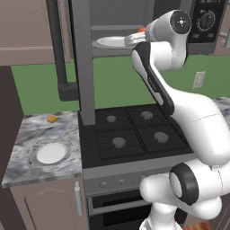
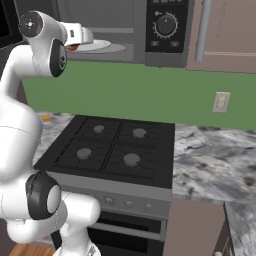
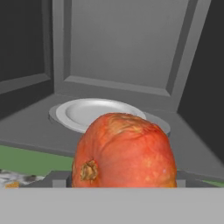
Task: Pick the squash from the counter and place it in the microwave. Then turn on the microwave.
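From the left base view there's no writing I can read; the arm reaches up to the open microwave (image 1: pixel 134 27), a sliver of the squash (image 1: pixel 142 30) peeks out by the wrist, and a white plate (image 1: pixel 50 153) sits on the marbled tabletop (image 1: pixel 27 134) beside the black stove (image 1: pixel 134 132). Right base view: dial panel (image 2: pixel 166 25) markings too small to read, gripper (image 2: pixel 80 44) at the microwave mouth with squash (image 2: pixel 73 48) under it, green wall (image 2: pixel 150 95) behind. Hand view: squash (image 3: pixel 124 151) fills the foreground at the gripper, just short of the plate (image 3: pixel 94 111) inside the microwave; fingers are hidden, so can't tell how far apart they are.

We see the squash (image 3: pixel 124 151), orange-red and rounded with its stem scar facing us, just before the open microwave (image 3: pixel 127 52), whose grey cavity holds a white plate (image 3: pixel 87 111). The marbled bench (image 1: pixel 27 134) lies well below.
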Controlling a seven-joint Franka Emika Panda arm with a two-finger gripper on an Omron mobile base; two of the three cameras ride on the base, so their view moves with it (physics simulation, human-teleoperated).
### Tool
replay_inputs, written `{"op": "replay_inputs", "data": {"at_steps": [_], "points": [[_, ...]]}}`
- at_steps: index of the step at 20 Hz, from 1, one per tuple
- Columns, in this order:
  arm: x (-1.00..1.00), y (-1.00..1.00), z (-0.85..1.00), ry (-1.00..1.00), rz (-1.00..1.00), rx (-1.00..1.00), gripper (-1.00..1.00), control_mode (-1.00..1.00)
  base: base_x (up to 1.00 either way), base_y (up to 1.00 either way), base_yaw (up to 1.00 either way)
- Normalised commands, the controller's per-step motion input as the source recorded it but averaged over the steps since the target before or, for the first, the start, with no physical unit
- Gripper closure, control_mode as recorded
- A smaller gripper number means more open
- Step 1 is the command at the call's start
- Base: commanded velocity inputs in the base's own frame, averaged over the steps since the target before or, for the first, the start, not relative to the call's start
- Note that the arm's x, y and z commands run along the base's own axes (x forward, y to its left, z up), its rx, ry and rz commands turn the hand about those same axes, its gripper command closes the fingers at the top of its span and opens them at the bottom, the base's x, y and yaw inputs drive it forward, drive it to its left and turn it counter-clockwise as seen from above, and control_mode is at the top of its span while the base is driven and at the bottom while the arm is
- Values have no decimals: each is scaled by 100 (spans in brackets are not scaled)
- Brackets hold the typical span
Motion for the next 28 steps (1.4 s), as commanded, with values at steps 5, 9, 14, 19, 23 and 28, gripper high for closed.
{"op": "replay_inputs", "data": {"at_steps": [5,9,14,19,23,28], "points": [[27,5,0,0,0,0,100,-100,0,0,0],[24,6,0,0,0,0,100,-100,0,0,0],[21,8,0,0,0,0,100,-100,0,0,0],[20,8,0,0,0,0,100,-100,0,0,0],[20,6,0,0,0,0,100,-100,0,0,0],[17,7,-1,0,0,0,100,-100,0,0,0]]}}
